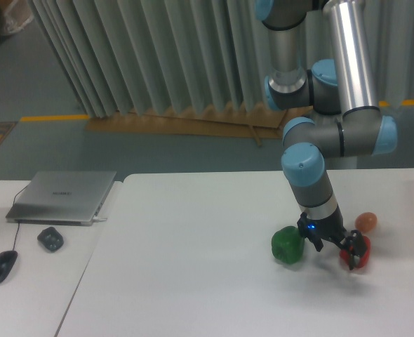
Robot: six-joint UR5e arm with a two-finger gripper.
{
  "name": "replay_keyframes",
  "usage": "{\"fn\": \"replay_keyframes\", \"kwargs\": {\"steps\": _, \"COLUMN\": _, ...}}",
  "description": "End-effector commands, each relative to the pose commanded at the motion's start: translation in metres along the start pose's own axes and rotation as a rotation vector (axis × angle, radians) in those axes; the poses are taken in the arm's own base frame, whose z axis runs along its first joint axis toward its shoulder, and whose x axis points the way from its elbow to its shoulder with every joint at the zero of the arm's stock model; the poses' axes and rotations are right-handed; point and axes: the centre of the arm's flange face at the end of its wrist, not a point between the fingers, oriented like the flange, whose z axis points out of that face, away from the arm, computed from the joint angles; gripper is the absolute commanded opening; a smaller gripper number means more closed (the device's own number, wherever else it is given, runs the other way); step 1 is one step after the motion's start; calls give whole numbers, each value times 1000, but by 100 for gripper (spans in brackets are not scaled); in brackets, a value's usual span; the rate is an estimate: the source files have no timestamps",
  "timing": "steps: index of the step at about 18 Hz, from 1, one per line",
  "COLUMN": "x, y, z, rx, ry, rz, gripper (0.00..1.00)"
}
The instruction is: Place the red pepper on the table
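Nearest the camera stretched the large, plain white table point(193, 281), matte and smooth, with nothing glossy about it. Toward its right side the small, bright red, rounded pepper point(355, 258) sat low against the tabletop, seemingly resting on it or within a hair of it; a faint shadow lay under it. The black two-finger gripper point(354, 250) was down around the pepper, its dark fingers framing the red skin on either side. Whether the fingers were pressing the pepper or had already let go could not be told at this size.

Judged from that, the placing looked nearly complete: the pepper was at table level, and what remained was for the fingers to part plainly and the arm to lift away without dragging it.

Just left of the gripper stood the blocky green bell pepper point(288, 244), waxy and lobed, close to the wrist but apart from the red one. Slightly behind, the pale orange-pink egg-shaped ball point(365, 222) lay near the red pepper, smooth and dull.

Farther back and left, on the narrower white desk point(45, 295), were a dark mouse point(2, 266), a grey rounded object point(50, 239) and a closed grey metal laptop point(63, 196). Beyond hung pleated grey curtains point(137, 56).
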Motion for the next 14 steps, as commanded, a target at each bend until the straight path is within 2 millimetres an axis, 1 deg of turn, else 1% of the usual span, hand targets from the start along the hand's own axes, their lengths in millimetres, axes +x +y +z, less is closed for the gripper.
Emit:
{"fn": "replay_keyframes", "kwargs": {"steps": 2, "x": -1, "y": 0, "z": 1, "rx": -2, "ry": 1, "rz": -3, "gripper": 100}}
{"fn": "replay_keyframes", "kwargs": {"steps": 6, "x": 0, "y": -2, "z": 13, "rx": -14, "ry": 10, "rz": -1, "gripper": 100}}
{"fn": "replay_keyframes", "kwargs": {"steps": 10, "x": -3, "y": 0, "z": 13, "rx": -18, "ry": 7, "rz": -7, "gripper": 100}}
{"fn": "replay_keyframes", "kwargs": {"steps": 14, "x": -1, "y": 3, "z": 14, "rx": -29, "ry": 8, "rz": -2, "gripper": 100}}
